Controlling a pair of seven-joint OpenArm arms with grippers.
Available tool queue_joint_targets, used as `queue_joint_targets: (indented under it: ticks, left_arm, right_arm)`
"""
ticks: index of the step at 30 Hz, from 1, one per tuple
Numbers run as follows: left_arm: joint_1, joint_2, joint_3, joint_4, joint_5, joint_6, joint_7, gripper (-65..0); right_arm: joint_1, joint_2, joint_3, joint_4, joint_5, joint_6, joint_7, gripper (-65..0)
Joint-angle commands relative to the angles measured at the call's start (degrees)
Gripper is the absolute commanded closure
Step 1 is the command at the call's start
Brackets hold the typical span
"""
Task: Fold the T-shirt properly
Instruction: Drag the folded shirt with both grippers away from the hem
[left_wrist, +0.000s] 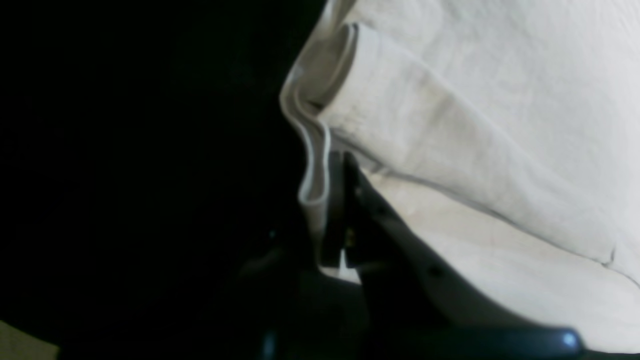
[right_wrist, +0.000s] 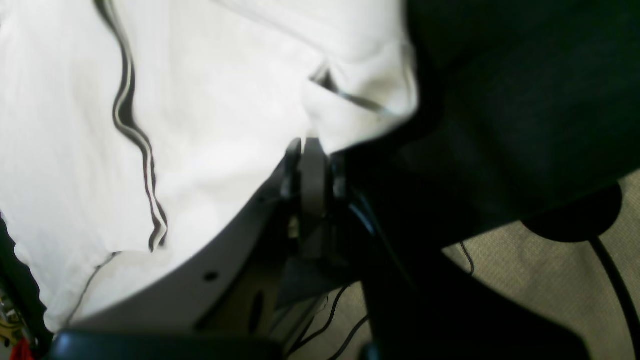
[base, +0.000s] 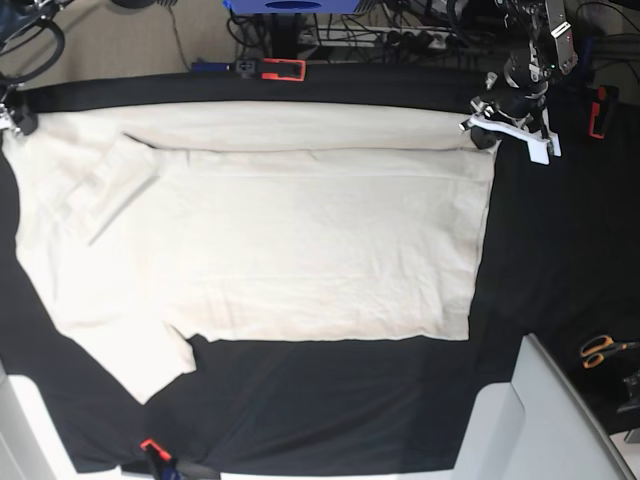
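T-shirt (base: 300, 230) spread flat on black table cover (base: 560, 250), far edge folded over toward the middle. Left gripper (base: 484, 130) clamped on its far hem corner. Orange-handled scissors (base: 603, 349) well apart at the table's edge.

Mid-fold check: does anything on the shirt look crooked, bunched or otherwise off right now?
The T-shirt lies mostly flat, its far edge folded into a long band. The near sleeve still sticks out past the near side edge. The left gripper has its jaws shut on bunched, doubled fabric. Nothing looks torn or stained.
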Motion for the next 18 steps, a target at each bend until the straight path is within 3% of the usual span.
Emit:
queue_joint_targets:
  ticks: [1,18]
  left_arm:
    - [0.75,-0.68,-0.46,0.43,0.86,0.79,-0.04,0.0]
    - [2.77,-0.68,-0.55,0.43,0.86,0.79,-0.13,0.0]
  right_arm:
    - [0.15,1.68,0.3,0.99,0.81,0.59,0.81,0.0]
    - [0.15,1.94,0.21,0.99,0.81,0.86,0.81,0.0]
